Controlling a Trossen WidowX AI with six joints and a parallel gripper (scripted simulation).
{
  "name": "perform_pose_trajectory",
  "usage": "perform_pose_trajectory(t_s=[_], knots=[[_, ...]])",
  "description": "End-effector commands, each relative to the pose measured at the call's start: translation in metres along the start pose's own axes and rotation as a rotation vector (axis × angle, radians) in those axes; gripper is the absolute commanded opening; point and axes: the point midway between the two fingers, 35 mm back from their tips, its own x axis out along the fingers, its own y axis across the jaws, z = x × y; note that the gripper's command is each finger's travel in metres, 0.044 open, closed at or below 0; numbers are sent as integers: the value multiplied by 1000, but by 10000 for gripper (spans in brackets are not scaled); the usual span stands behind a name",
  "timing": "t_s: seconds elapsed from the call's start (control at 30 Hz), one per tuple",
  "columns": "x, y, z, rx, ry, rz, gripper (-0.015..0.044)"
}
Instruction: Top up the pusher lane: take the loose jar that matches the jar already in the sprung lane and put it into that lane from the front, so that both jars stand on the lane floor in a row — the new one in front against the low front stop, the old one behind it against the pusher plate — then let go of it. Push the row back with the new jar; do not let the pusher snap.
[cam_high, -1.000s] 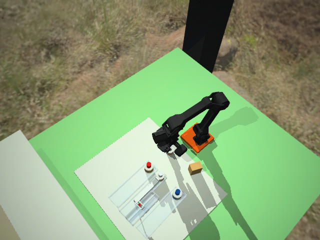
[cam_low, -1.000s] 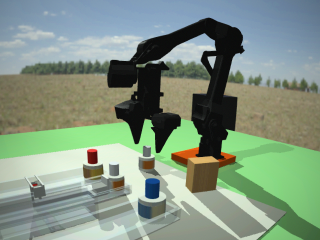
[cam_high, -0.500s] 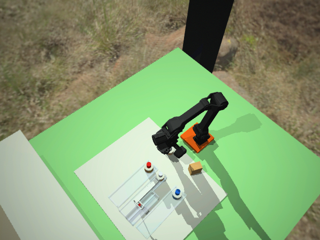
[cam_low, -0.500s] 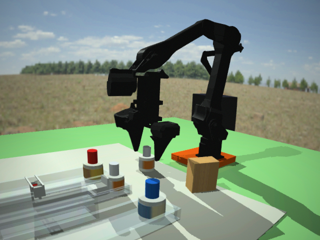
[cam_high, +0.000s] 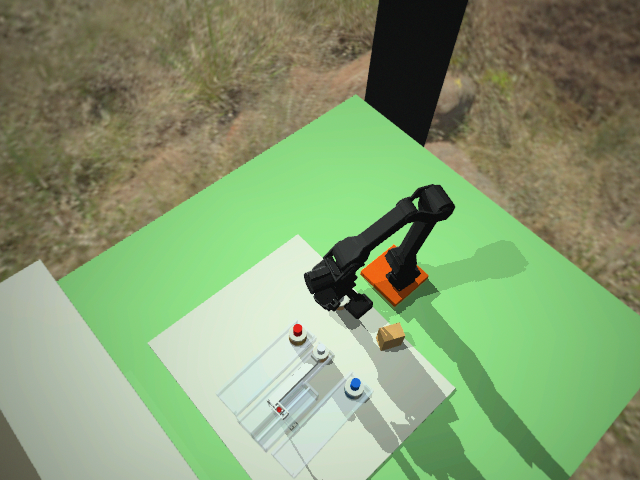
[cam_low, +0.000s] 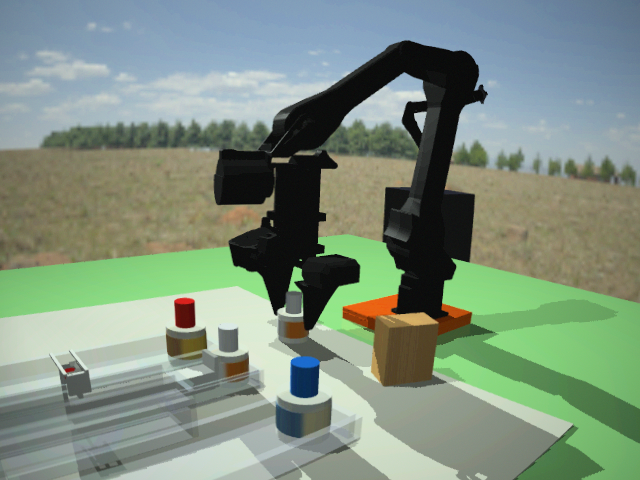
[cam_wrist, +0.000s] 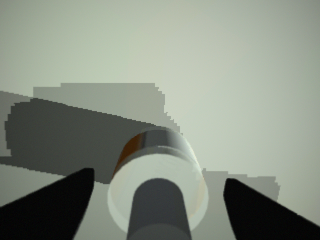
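Observation:
The loose jar (cam_low: 293, 324) (cam_wrist: 157, 195) has a grey cap and an orange label and stands upright on the white mat (cam_high: 232, 310). My gripper (cam_high: 345, 305) (cam_low: 293, 319) (cam_wrist: 160, 181) is lowered around it, one finger on each side. In the wrist view there are gaps between the fingers and the jar, so the gripper is open. The matching grey-capped jar (cam_high: 321, 352) (cam_low: 227, 356) stands at the front of the clear middle lane. The pusher plate (cam_high: 283, 409) (cam_low: 72, 374) sits right behind that jar.
A red-capped jar (cam_high: 297, 333) (cam_low: 185, 328) and a blue-capped jar (cam_high: 354, 387) (cam_low: 303, 397) stand in the side lanes. A wooden block (cam_high: 390, 335) (cam_low: 404, 348) stands right of the loose jar. The arm's orange base (cam_high: 382, 281) lies behind it.

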Motion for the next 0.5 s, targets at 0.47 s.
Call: perform_pose_trajectory(t_s=[0.47], knots=[[-20, 0, 4, 2, -2, 6, 0]])
